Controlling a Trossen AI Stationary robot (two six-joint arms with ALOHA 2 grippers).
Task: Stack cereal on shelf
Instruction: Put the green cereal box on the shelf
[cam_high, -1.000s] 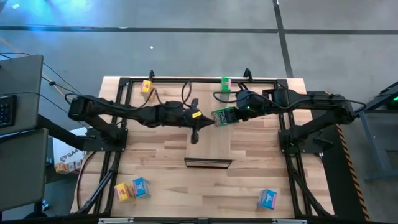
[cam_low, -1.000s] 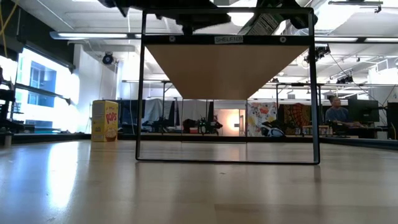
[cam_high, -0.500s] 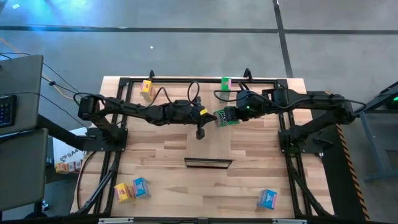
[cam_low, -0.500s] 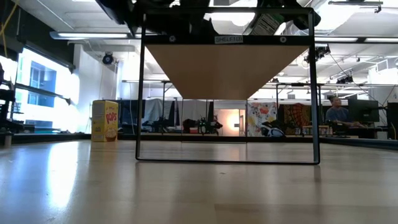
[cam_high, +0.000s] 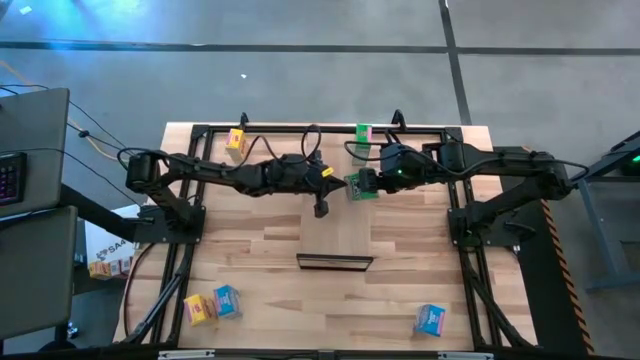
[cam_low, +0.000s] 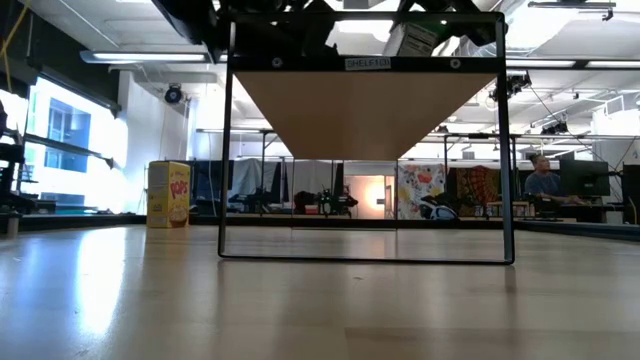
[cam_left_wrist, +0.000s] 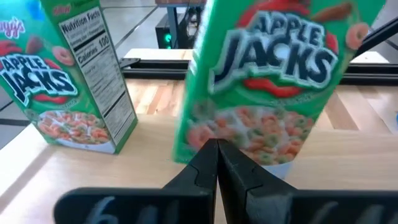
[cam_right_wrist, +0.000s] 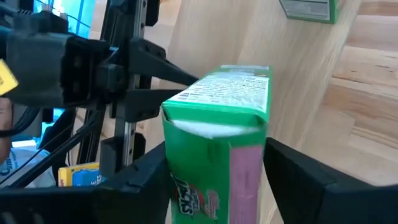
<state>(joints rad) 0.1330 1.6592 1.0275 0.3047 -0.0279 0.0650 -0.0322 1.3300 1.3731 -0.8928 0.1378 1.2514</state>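
Held green box (cam_high: 360, 187): clamped between the right fingers (cam_right_wrist: 298, 174), one dark finger on each side; carried above the shelf (cam_high: 340, 235), near its middle
Right gripper (cam_high: 366, 186): over mid-bench, reaching in from the right
Left gripper (cam_high: 321, 208): just left of the held box, fingers (cam_left_wrist: 211, 165) pressed together, gripping nothing; tips point at the box's printed front
Second green box (cam_high: 363, 133): upright at the shelf's back edge, apart from both grippers
Yellow box (cam_high: 235, 140): back left of the bench (cam_high: 250, 260)
Yellow box and blue box (cam_high: 227, 300): side by side, front left
Blue box (cam_high: 430, 320): front right
Left wrist view alone: both green fronts reading "Apple Jacks"
Low view alone: shelf underside on its black frame, a yellow box (cam_low: 168, 194) beyond, a seated person far right; right gripper and held box showing at the top edge
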